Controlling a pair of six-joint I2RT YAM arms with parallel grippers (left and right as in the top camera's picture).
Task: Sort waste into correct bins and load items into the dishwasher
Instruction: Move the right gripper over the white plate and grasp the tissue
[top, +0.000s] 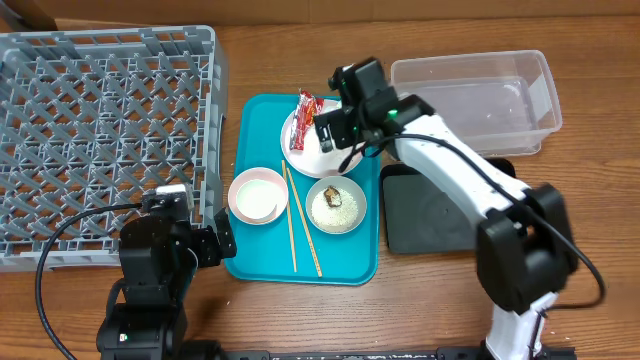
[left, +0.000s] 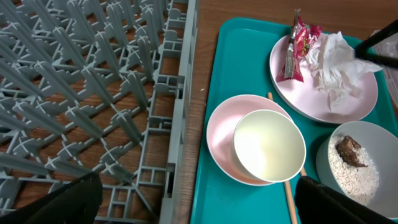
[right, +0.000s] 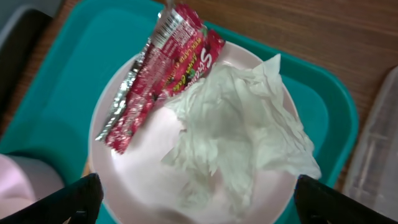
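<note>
**Hovering over the plate, right tool spread and bare**

The plate (right: 140, 162) carries two pieces of waste. One is the red wrapper (right: 165, 68), lying across the plate's rim. The other is the crumpled napkin (right: 242, 143), touching the wrapper's side. The right tool (right: 199, 186) hangs over them with its fingers (right: 56, 202) wide apart, gripping nothing.

Beside the plate sit two bowls. The pink bowl (left: 219, 140) has the one cup (left: 268, 146) standing inside it, off-centre toward the grey-green bowl (left: 382, 140). That bowl holds rice (left: 357, 177) with a single brown lump (left: 349, 150) on top. Two chopsticks (top: 298, 225) lie between the bowls, running lengthwise and spreading slightly at the near end.

Plate, bowls and chopsticks all rest on one teal tray (top: 258, 125).

The two bins stand on the counter (top: 300, 50) to the teal tray's right. The clear tub (top: 480, 100) is farther back. The black tray (top: 430, 215) is nearer, just beside the teal tray, and the right arm partly crosses it.

The single grey rack (top: 100, 130) sits on the teal tray's other side. The left tool (left: 199, 183) is held over the gap between the two. Its fingers (left: 62, 199) are spread wide and hold nothing.
</note>
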